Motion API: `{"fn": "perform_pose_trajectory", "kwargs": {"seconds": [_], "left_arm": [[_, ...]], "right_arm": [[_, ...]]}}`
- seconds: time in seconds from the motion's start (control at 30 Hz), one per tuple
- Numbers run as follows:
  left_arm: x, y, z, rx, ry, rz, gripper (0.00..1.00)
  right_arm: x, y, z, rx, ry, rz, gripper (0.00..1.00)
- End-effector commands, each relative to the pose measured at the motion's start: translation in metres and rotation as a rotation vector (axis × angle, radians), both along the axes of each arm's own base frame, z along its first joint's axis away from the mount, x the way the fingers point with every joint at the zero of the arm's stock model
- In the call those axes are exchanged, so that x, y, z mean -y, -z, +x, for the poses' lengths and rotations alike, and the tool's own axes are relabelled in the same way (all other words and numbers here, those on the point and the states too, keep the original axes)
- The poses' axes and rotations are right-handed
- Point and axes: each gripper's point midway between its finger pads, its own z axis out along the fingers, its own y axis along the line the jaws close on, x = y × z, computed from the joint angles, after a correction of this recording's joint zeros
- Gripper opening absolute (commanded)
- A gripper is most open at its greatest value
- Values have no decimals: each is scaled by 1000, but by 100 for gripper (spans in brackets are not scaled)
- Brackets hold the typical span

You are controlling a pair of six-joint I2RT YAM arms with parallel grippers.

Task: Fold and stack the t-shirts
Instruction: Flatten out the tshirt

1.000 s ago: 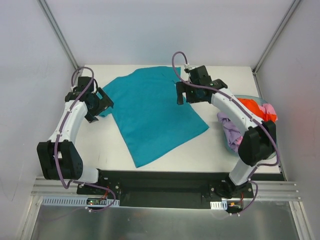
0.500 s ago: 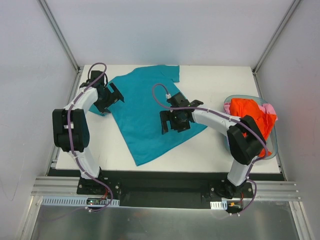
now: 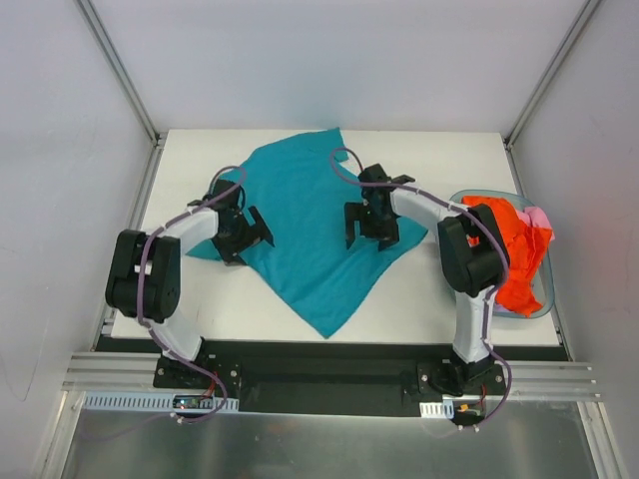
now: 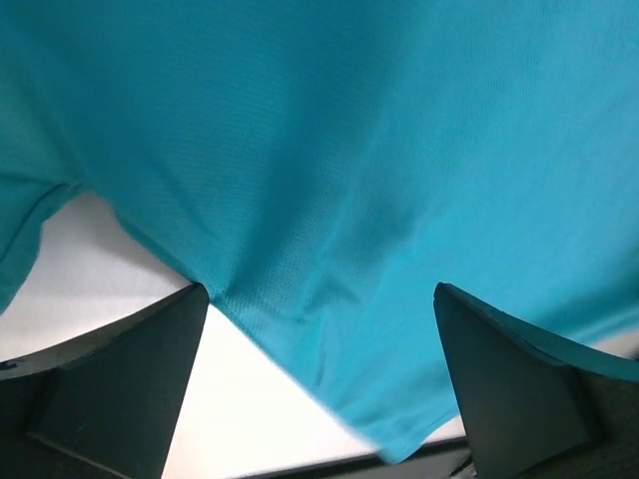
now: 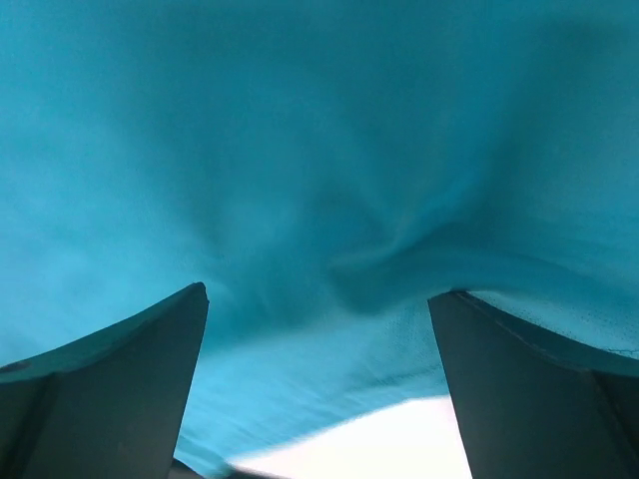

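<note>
Over the unfolded teal shirt (image 3: 310, 269), I am hovering left pincer (image 3: 247, 244) and right pincer (image 3: 370, 238), wide open, empty; other shirts (image 3: 507, 244) waiting in tub (image 3: 543, 297).

Teal rumpled cloth t-shirt (image 5: 319, 150) filling the view; right gripper (image 5: 319, 292), dark fingers (image 5: 110, 389) spread wide, left and right; sliver of white table (image 5: 339, 444) near.

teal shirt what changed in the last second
The left gripper and right gripper, both open, swung inward over the teal shirt, which turned, its near corner shifting right. Nothing gripped. The orange shirt now drapes over the tub, which stayed put.
</note>
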Motion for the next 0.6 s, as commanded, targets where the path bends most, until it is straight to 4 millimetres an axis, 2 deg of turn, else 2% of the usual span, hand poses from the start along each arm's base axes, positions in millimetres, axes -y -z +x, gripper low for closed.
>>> {"fn": "perform_pose_trajectory", "kwargs": {"seconds": [0.0,0.03,0.07,0.1,0.13,0.17,0.2,0.23,0.27,0.33,0.37,0.4,0.47,0.5,0.53,0.57], "left_arm": [[57,15,-100,-193,113,-62,99],[70,4,-111,-176,146,-89,99],[93,-2,-131,-178,227,-112,99],[102,-8,-138,-168,243,-125,99],[109,-21,-138,-118,269,-133,99],[115,-32,-135,-73,289,-139,99],[114,-40,-131,-19,307,-124,99],[114,-57,-126,54,319,-136,99],[116,-74,-119,113,331,-143,99],[111,-100,-108,233,352,-127,99],[111,-114,-101,285,350,-120,99],[104,-118,-92,326,339,-86,99],[94,-128,-80,363,307,-67,99],[88,-129,-75,363,291,-59,99],[76,-126,-64,339,243,-65,100],[69,-121,-61,318,219,-67,99]], "right_arm": [[42,0,54,7,65,-81,97],[57,10,69,-4,101,-101,97],[64,9,83,19,100,-107,97],[62,-13,115,102,107,-84,97],[68,-15,129,115,114,-78,97],[70,-16,133,96,104,-86,97],[67,-38,149,153,80,-72,97],[63,-46,149,163,57,-63,97],[60,-68,150,213,43,-48,97],[56,-73,136,226,7,-47,97],[53,-84,136,270,-1,-32,97],[52,-104,126,309,-2,-20,97],[51,-93,98,275,-11,-24,97],[50,-109,88,302,7,-5,97],[52,-88,66,252,6,-20,97],[52,-85,56,242,9,-18,97]]}}
